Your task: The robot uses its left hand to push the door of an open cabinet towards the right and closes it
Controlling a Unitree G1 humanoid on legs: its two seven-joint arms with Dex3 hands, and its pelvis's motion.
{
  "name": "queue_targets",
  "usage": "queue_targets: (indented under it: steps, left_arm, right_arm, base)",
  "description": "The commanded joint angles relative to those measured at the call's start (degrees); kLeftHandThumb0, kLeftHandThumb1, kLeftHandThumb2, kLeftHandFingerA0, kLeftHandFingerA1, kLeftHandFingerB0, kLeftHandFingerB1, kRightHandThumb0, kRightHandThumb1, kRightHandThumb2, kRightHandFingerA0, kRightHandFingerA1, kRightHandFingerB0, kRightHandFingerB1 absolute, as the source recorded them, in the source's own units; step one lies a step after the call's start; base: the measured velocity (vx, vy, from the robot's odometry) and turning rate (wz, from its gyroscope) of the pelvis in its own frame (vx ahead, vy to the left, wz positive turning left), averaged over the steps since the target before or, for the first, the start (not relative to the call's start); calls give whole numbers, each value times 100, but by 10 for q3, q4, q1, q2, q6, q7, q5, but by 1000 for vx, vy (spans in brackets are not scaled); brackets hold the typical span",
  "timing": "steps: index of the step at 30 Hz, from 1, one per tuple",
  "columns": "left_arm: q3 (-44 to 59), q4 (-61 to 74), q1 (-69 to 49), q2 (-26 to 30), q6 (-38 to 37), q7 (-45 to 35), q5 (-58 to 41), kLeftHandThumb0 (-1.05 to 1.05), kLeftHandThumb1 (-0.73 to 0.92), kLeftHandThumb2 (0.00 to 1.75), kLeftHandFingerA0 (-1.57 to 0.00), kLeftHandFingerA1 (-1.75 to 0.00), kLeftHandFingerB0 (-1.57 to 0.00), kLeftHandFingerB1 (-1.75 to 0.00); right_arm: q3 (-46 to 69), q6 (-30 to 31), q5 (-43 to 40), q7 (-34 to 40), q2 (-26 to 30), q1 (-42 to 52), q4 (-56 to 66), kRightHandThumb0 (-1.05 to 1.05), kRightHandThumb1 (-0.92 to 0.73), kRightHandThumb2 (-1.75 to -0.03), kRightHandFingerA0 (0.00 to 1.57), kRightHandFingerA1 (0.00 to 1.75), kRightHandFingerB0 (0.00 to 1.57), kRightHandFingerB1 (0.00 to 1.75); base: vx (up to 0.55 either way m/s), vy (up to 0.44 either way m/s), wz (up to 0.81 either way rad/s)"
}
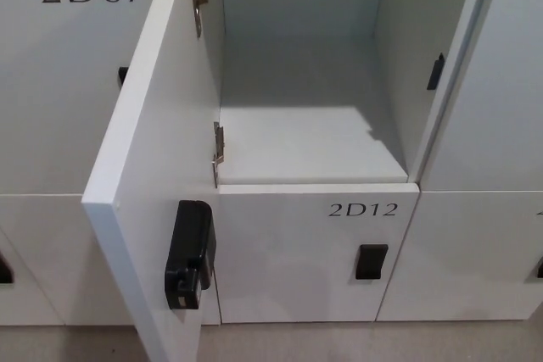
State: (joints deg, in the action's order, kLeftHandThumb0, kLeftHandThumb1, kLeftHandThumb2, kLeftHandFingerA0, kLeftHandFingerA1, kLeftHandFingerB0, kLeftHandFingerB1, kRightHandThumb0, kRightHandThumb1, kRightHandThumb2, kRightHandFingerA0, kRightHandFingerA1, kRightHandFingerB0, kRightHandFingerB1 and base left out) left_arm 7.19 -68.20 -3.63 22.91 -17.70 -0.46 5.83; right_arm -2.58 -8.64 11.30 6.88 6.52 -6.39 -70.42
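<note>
While door (161,167) stands open, bottom edge cut off.

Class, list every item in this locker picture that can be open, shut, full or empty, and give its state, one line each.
Open cabinet door: swung wide open on its hinges, toward the camera.
Cabinet compartment: open, empty inside.
Locker 2D12: door shut.
Locker 2D07: door shut.
Black lock on the open door: not engaged with the frame.
Robot hands: neither in view.
</note>
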Motion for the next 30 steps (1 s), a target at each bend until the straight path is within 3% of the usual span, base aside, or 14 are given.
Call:
queue_targets:
  steps: [1, 3, 4, 7, 8, 10, 13, 17, 19, 20, 21, 22, 29, 30]
  left_arm:
    - [24, -21, 8, 24, -70, -21, -23, -75, 90, 68, -40, -37, -35, -34]
    - [46, -33, 21, 24, -68, -24, -39, -83, 80, 79, -37, -41, -27, -36]
    - [50, -30, 28, 31, -73, -22, -40, -79, 92, 71, -35, -39, -29, -31]
    - [62, -25, 52, 55, -80, -26, -41, -80, 92, 71, -34, -35, -27, -30]
    - [65, -20, 71, 69, -74, -41, -43, -77, 92, 72, -28, -35, -18, -30]
    - [59, -11, 123, 100, -67, -55, -32, -77, 92, 73, -33, -37, -27, -33]
    - [24, -6, 212, 136, -71, -54, 10, -70, 92, 71, -32, -37, -24, -33]
    - [-17, -6, 309, 146, -31, -51, 42, -61, 92, 68, -29, -35, -25, -32]
    - [-65, -9, 379, 148, -10, -49, 87, -63, 92, 68, -37, -35, -29, -32]
    - [-119, -11, 428, 144, -10, -47, 141, -61, 71, 107, -33, -51, -19, -44]
    - [-132, -12, 437, 142, -12, -47, 151, -61, 71, 107, -33, -51, -19, -44]
    - [-168, -11, 455, 135, -18, -46, 185, -71, 92, 68, -38, -33, -31, -31]
    - [-316, 10, 513, 53, -35, -51, 281, -76, 92, 70, -36, -33, -30, -31]
    - [-352, 13, 528, 12, -26, -58, 291, -76, 92, 70, -35, -32, -30, -31]
  right_arm:
    - [-4, -42, 10, 35, 0, -13, -28, -51, -67, -96, 37, 52, 36, 50]
    - [-4, -46, 10, 38, 0, -14, -33, -51, -66, -96, 36, 52, 36, 51]
    - [-4, -47, 9, 39, 0, -14, -34, -51, -66, -95, 37, 52, 36, 50]
    - [-1, -51, 4, 42, -6, -9, -37, -51, -66, -95, 36, 52, 36, 50]
    - [-3, -54, 7, 44, -6, -9, -38, -49, -65, -95, 38, 53, 36, 50]
    - [-7, -58, 11, 46, -6, -9, -39, -50, -66, -95, 37, 52, 35, 50]
    - [-3, -56, 6, 41, -7, -12, -40, -51, -66, -95, 36, 52, 36, 50]
    - [-1, -56, 4, 42, -9, -15, -39, -51, -66, -96, 37, 52, 35, 50]
    - [-3, -55, 7, 45, -9, -16, -39, -51, -66, -97, 38, 53, 35, 50]
    - [-6, -57, 10, 49, -10, -17, -38, -50, -66, -98, 38, 54, 37, 51]
    - [-6, -58, 10, 49, -11, -17, -38, -50, -66, -98, 38, 54, 37, 51]
    - [-6, -59, 10, 50, -11, -17, -39, -49, -65, -98, 38, 54, 38, 52]
    - [-7, -61, 10, 52, -15, -14, -37, -51, -66, -96, 37, 53, 37, 51]
    - [-4, -61, 6, 51, -17, -14, -37, -52, -66, -96, 37, 53, 37, 51]
  base:
    - [0, 0, 0]
    - [0, 0, 0]
    - [0, 0, 0]
    - [0, 0, 0]
    - [0, 0, 0]
    - [0, 0, 0]
    - [0, 0, 0]
    - [0, 0, 0]
    - [0, 0, 0]
    - [0, 0, 0]
    - [0, 0, 0]
    - [0, 0, 0]
    - [0, 0, 0]
    - [0, 0, 0]
